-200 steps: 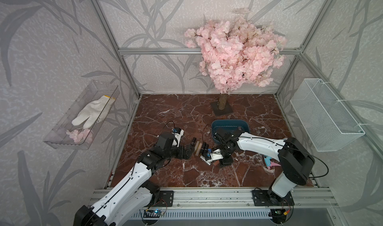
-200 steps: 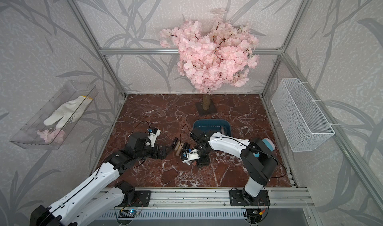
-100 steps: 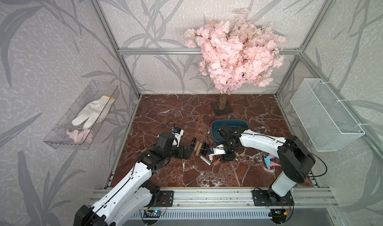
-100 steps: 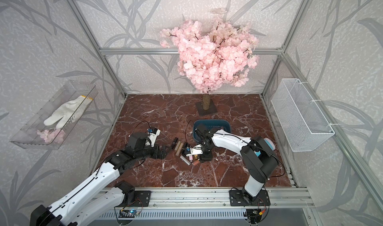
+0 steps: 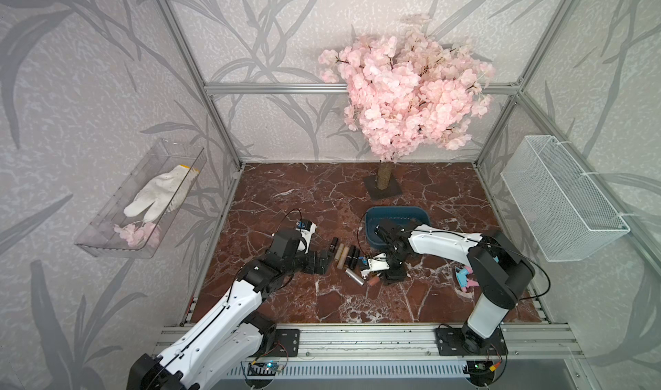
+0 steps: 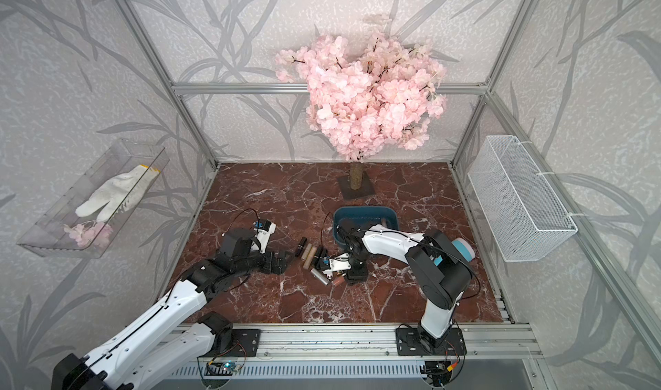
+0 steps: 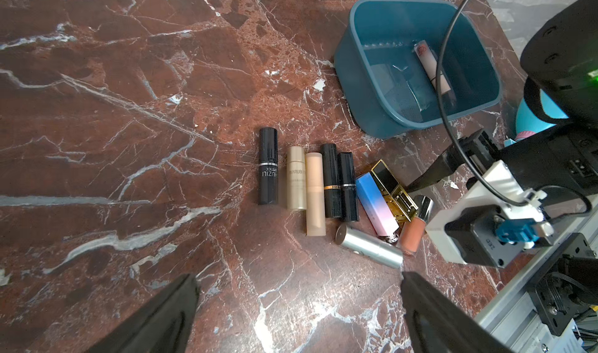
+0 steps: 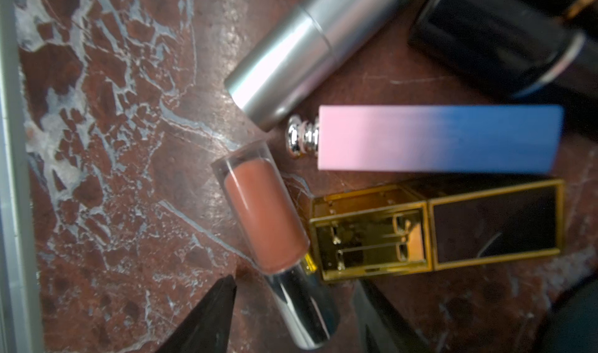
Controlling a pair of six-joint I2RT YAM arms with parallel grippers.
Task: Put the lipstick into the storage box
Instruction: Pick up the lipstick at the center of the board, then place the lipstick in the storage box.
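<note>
Several lipsticks lie in a loose row on the marble floor: black [image 7: 268,167], gold [image 7: 296,179] and beige [image 7: 314,192] tubes, a pink-blue case [image 8: 437,137], a gold-black case [image 8: 453,228] and a silver tube [image 8: 301,44]. My right gripper [image 8: 295,283] is open and low over the pile. Its fingers straddle the chrome cap of a peach gloss lipstick [image 8: 265,212], with gaps on both sides. The teal storage box [image 5: 397,220] sits just behind and holds one pale pink tube [image 7: 432,69]. My left gripper [image 7: 297,278] hovers open and empty to the left of the row.
A pink blossom tree [image 5: 404,95] stands on a dark base [image 5: 382,188] behind the box. A white wire basket [image 5: 558,198] hangs on the right wall, and a clear bin [image 5: 143,202] with a glove hangs on the left wall. A blue-pink item [image 5: 465,277] lies by the right arm's base.
My right gripper has shifted slightly right and down, settling over the peach tube. The silver tube it hid now shows. The left arm has not moved.
</note>
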